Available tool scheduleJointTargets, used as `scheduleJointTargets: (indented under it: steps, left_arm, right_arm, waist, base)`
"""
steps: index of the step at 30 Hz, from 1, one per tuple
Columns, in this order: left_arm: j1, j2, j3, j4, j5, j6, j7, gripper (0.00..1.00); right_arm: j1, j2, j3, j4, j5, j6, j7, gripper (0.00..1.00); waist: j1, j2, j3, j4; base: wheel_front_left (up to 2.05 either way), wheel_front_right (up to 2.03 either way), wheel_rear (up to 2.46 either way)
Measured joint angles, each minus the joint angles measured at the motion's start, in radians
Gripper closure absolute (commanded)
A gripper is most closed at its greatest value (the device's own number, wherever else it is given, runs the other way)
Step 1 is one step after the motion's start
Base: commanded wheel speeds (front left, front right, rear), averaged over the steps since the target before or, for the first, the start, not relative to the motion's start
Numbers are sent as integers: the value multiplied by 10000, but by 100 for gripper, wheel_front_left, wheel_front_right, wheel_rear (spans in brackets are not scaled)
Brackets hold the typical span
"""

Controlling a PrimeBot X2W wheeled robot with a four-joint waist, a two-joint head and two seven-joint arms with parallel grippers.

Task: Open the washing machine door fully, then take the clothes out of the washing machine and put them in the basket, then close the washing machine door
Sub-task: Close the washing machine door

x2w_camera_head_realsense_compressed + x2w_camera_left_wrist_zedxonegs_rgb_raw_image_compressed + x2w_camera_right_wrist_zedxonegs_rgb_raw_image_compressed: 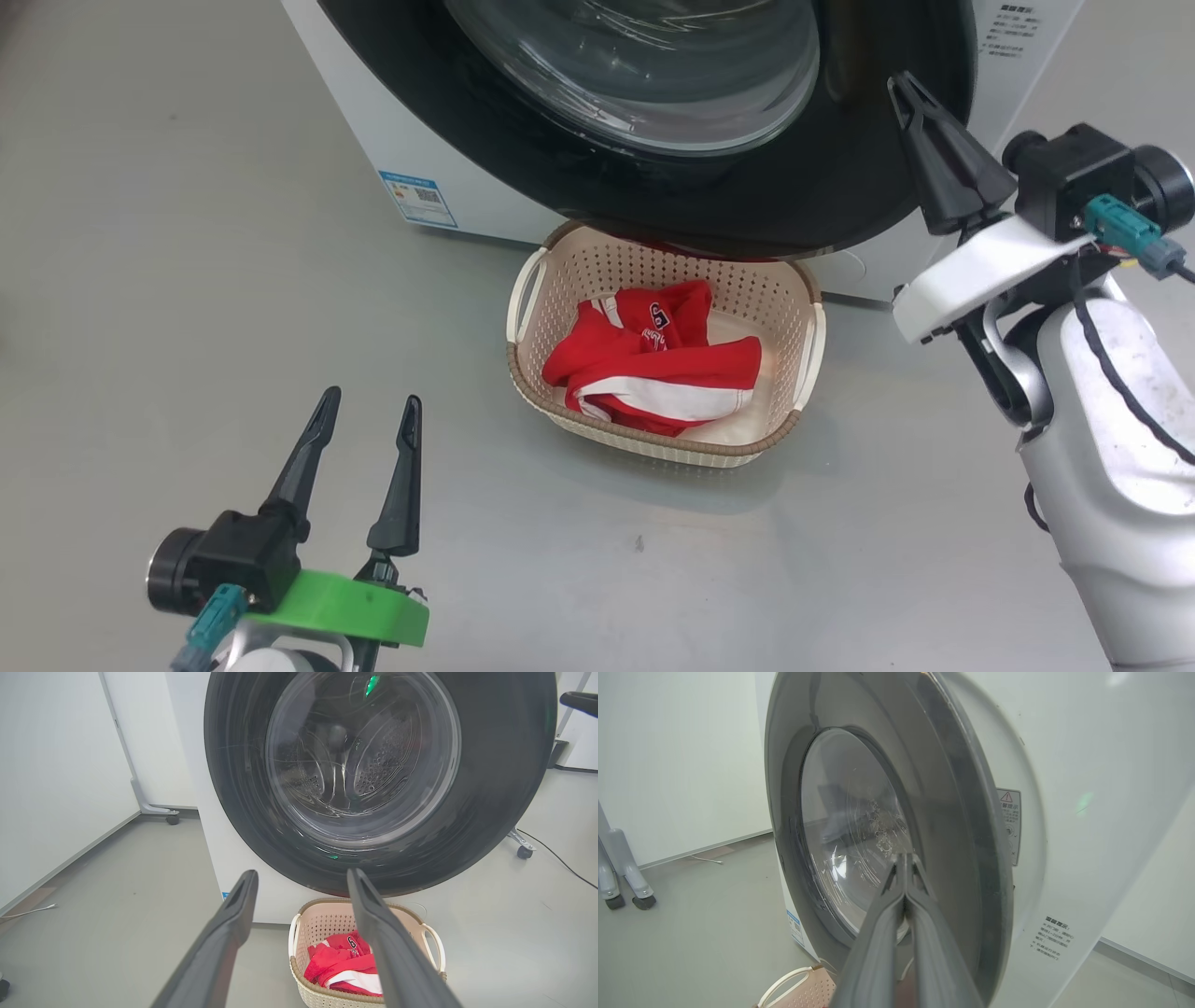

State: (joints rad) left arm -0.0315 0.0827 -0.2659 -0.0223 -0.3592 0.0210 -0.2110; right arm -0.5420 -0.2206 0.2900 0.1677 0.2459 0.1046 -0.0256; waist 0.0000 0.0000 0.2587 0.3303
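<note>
The washing machine door [523, 140], glossy black with a clear glass bowl, lies close against the front of the white washing machine [373, 140]; I cannot tell whether it is latched. My right gripper [900, 84] is shut on nothing, its tip at the door's right rim. In the right wrist view its joined fingers [904, 857] point at the door face [952, 835]. The clothes [653, 364], red with white stripes, lie in the cream basket [523, 373] on the floor below the door. My left gripper [372, 399] hangs open and empty to the basket's left, aimed at the door [490, 812].
A blue label sticker [418, 198] marks the machine's lower left front. A warning label [1009, 826] sits beside the door. Wheeled stand legs [626, 877] stand left of the machine, and a caster with a cable [556, 858] is on its right. Grey floor surrounds the basket.
</note>
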Motion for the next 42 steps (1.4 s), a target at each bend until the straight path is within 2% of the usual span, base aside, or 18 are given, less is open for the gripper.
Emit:
scheduleJointTargets:
  steps: [17, 42]
  left_arm:
    - [-652, -165, -209, 245, 0, -86, -199, 0]
    - [-1364, -370, -560, 796, -35, -188, -380, 0]
  right_arm:
    - [-2206, -169, 59, 1248, 109, 115, 380, 100]
    - [-4759, -303, -617, 3473, 380, 161, 359, 100]
  waist:
    - [0, 0, 934, 603]
    - [0, 0, 1621, 1075]
  base:
    - [0, 0, 0]
    - [0, 0, 0]
